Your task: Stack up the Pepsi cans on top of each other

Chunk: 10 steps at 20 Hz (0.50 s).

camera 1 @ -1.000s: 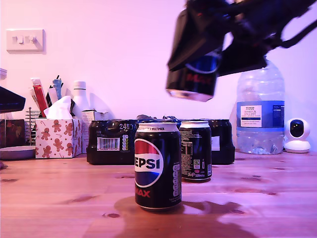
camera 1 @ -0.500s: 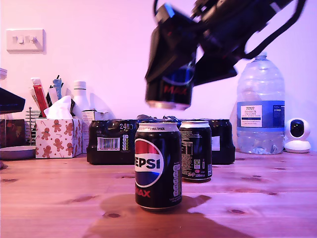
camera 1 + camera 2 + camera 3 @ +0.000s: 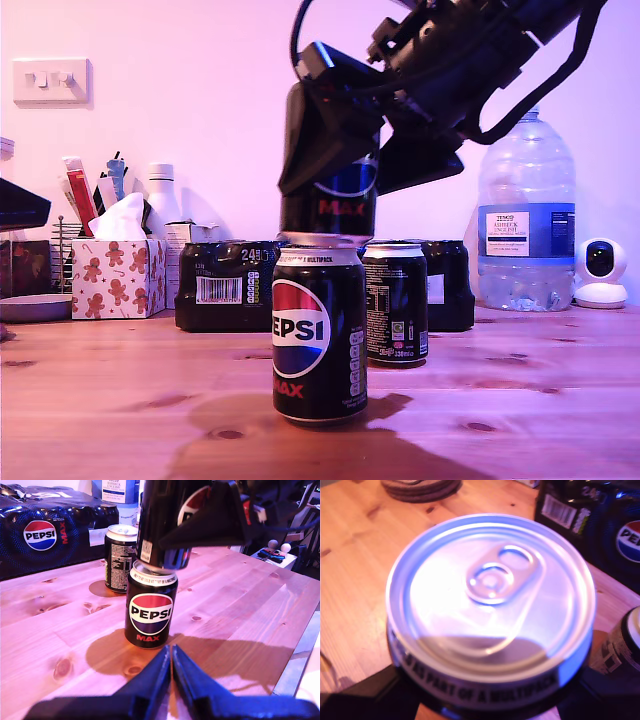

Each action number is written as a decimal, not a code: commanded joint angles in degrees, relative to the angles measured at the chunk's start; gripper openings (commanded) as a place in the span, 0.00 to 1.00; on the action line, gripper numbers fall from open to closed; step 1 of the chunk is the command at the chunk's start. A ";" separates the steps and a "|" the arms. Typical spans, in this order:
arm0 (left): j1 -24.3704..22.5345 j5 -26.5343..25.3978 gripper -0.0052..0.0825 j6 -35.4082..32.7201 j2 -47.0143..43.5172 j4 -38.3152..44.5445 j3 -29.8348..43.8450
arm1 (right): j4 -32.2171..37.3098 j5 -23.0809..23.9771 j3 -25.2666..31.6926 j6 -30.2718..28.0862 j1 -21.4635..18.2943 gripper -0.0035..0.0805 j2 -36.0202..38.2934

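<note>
Second tool (image 3: 335,190) pinching upper Pepsi can (image 3: 328,205) just over lower can (image 3: 319,335) mid-bench, away from every edge; first tool (image 3: 171,662) pressed together, idle; risk: off-centre rims, release tipping both.

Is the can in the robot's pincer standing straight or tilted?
Slightly tilted. The held can leans a little off vertical over the front can, its base at that can's rim; whether it is seated I cannot tell.
</note>
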<state>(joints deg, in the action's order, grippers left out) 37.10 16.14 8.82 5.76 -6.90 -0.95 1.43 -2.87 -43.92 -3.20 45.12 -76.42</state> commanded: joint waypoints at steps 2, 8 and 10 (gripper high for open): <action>0.20 -0.11 0.04 0.17 0.24 0.39 0.83 | 2.14 -0.11 -2.60 -0.90 0.24 0.52 0.17; 0.20 -0.11 0.04 0.17 0.24 0.42 0.83 | 2.19 0.04 -2.75 -2.82 0.24 0.52 0.17; 0.20 -0.11 0.04 0.17 0.24 0.39 0.83 | 2.21 0.04 -2.80 -2.93 0.24 0.52 0.13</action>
<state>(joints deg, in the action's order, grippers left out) 37.10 16.14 8.82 5.76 -6.90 -0.95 1.43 -2.61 -43.92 -5.96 45.10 -76.42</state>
